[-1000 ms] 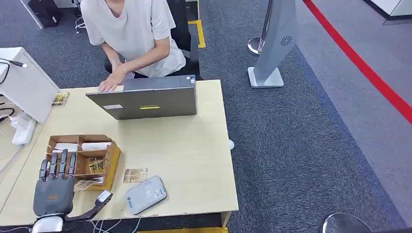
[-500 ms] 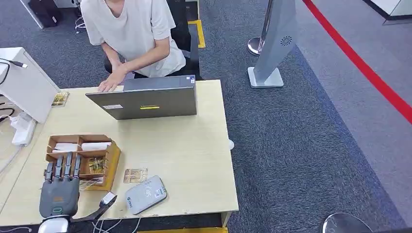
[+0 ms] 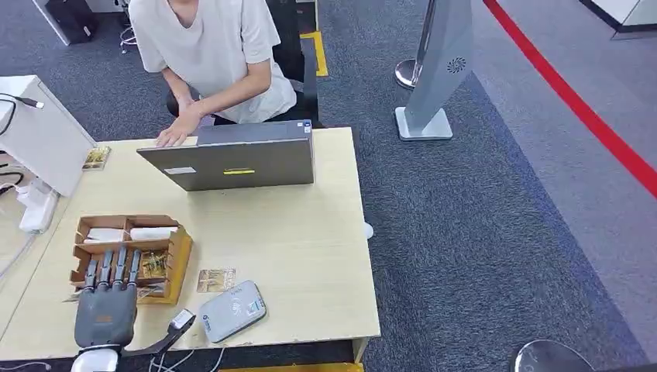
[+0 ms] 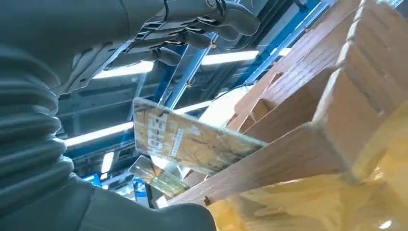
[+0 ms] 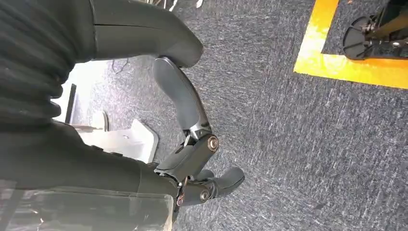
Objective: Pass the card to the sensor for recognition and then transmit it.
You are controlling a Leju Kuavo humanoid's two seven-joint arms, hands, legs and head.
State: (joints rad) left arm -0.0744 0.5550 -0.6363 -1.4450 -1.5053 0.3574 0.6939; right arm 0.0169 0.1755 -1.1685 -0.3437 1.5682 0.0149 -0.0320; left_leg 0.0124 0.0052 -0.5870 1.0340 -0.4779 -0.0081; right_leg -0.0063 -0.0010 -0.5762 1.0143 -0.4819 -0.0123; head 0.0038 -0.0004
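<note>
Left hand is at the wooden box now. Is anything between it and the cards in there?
Nothing visible blocks it. The left hand hovers open at the near edge of the wooden box, fingers reaching over its front compartment. In the left wrist view a card juts out over the box's edge, below the fingers, untouched.

- An office or reception-type workspace, by what surrounds the pale wooden desk [image 3: 294, 256].
- A person [image 3: 213, 54] sits on a chair at the far side of the desk, hand at an open grey laptop [image 3: 236, 164].
- Grey carpet [image 3: 465, 232] runs beside the desk, with a red barrier belt [image 3: 589, 116] well apart from it.
- A grey standing kiosk [image 3: 438, 70] and a stanchion base [image 3: 408, 74] stand beyond the desk's far corner.
</note>
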